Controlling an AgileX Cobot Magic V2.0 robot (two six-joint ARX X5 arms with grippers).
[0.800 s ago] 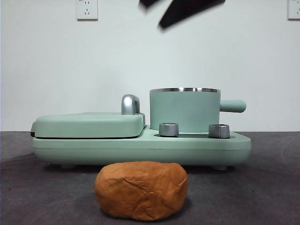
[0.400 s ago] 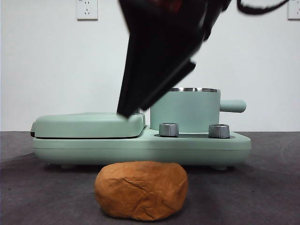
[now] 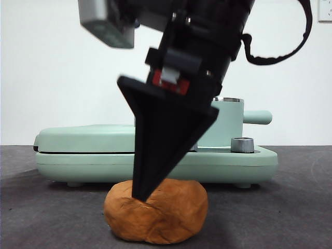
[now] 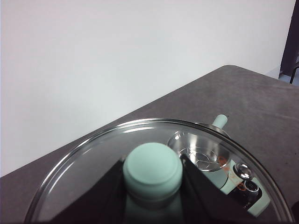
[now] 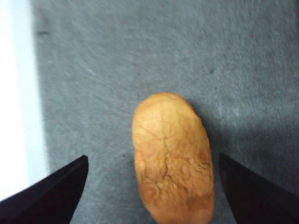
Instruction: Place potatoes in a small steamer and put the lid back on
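The orange-brown potato (image 3: 174, 220) lies on the dark table in front of the appliance. My right gripper (image 3: 141, 193) hangs just over it, large and dark, its tip at the potato's top left. In the right wrist view the gripper (image 5: 153, 157) is open, its jaws wide on either side of the potato (image 5: 173, 163) and not touching it. The mint-green steamer (image 3: 231, 122) stands on the appliance's right half, mostly hidden behind the arm. My left gripper (image 4: 152, 189) is shut on the lid's green knob (image 4: 152, 168), holding the lid (image 4: 88, 163) above the open steamer (image 4: 198, 154).
A flat mint-green griddle (image 3: 83, 137) fills the appliance's left half. The appliance base (image 3: 249, 162) carries a metal dial (image 3: 242, 144). The steamer's stubby handle (image 3: 258, 116) points right. A white wall stands behind.
The right arm has come down from the top of the front view to just above the potato, now hiding most of the steamer. The potato has not moved.
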